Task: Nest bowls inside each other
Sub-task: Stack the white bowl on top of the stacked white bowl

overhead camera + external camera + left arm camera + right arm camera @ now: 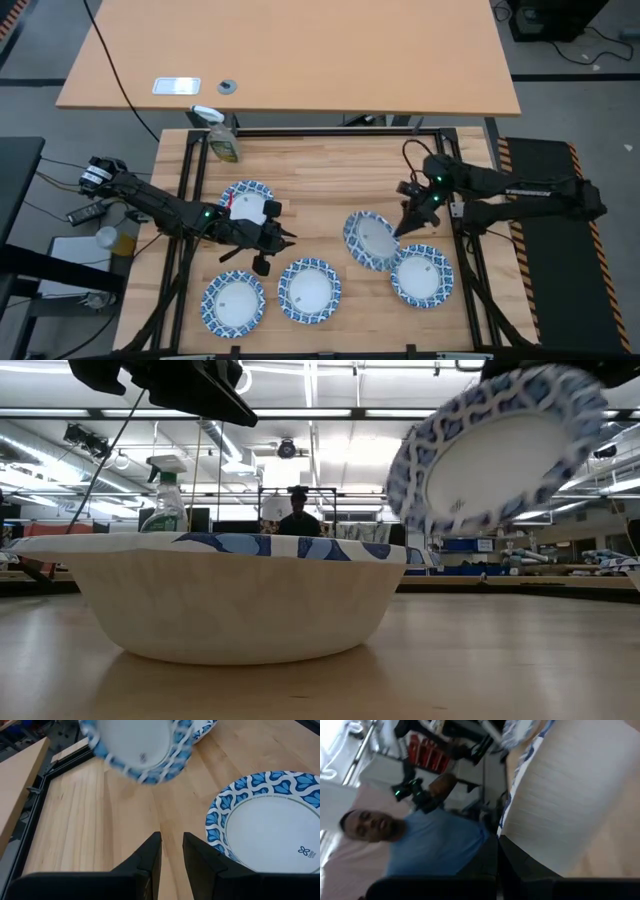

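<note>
Several blue-rimmed white bowls rest on their bases on the wooden table: one at the back left (247, 200), partly under my left arm, two near the front (233, 303) (310, 290), and one at the right (422, 275). Another bowl (368, 240) hangs tilted above the table, with my right gripper (403, 228) shut on it; the low view shows it high up (500, 450). My left gripper (285, 237) hovers over bare wood left of centre, its fingers (172, 847) a little apart with nothing between them. My right gripper pinches the lifted bowl by its rim (507, 832) on the side toward the table's right edge, its fingers coming in from the right and slanting a little downward. The bowl is clear of the table and tilted, its hollow facing up and toward the near edge (490, 465).
A green-and-white spray bottle (222, 140) stands at the back left of the table. A black frame (330, 132) edges the work area. A person in a blue shirt (435, 845) shows beyond the table. Bare wood lies at the centre and far side.
</note>
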Motion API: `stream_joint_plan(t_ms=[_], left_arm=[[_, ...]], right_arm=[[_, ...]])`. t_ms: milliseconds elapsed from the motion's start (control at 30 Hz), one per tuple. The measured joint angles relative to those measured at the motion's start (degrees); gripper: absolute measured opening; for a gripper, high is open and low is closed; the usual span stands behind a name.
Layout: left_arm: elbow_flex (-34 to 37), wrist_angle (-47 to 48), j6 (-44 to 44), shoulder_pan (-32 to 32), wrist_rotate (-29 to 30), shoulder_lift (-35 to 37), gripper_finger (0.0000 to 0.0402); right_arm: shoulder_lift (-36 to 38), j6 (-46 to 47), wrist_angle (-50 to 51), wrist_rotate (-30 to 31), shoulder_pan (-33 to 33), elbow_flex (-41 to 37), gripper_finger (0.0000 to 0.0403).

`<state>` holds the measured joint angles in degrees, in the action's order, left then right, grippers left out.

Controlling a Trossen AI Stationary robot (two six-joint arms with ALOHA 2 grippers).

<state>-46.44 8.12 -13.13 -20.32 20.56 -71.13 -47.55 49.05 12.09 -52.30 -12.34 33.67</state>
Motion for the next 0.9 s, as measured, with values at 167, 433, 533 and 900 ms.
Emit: stream_joint_plan(t_ms=[167,433,533,900], left_arm=[[0.0,0.0,0.49,0.0,0.02,0.0,0.0084],[0.0,-0.03,1.99,0.0,0.0,0.0,0.0084],[0.0,-0.36,2.01,0.0,0.01,0.0,0.0084],[-0.02,-4.67,1.62,0.0,0.0,0.0,0.0084]], right_arm=[[3.87,5.85,0.04,1.92,5.24,0.0,0.0009],[9.3,13.56,3.0,5.22,13.56,0.0,0.0009],[11.42,15.4,7.75,7.45,16.52,0.0,0.0009],[18.76,18.12,23.21,13.79,21.87,0.0,0.0009]])
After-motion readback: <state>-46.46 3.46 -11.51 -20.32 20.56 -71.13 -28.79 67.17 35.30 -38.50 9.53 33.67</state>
